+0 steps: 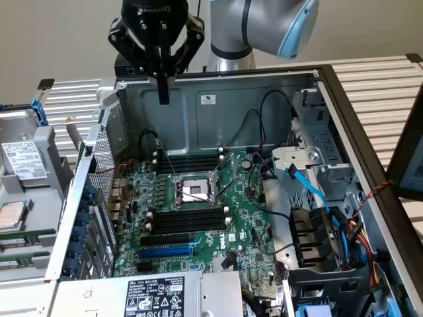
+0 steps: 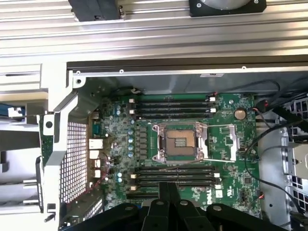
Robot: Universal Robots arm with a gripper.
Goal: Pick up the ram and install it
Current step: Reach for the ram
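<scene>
Green motherboard (image 1: 244, 198) sits in the open metal case (image 1: 264, 105), and the gripper (image 1: 163, 99) hangs above it, jaws clenched shut.

"ROBOTIQ" on the pincer (image 1: 163, 98)

The case's open side left the gripper (image 1: 163, 98) free room straight down to the motherboard (image 1: 218, 191) and its black memory slots (image 1: 188, 220), hemmed by the grey case wall (image 1: 225, 125), the drive cage (image 1: 324, 175) at the exterior view's right, looping black cables (image 1: 262, 115), a blue cable (image 1: 305, 187) and a labelled metal box (image 1: 155, 294).
</scene>
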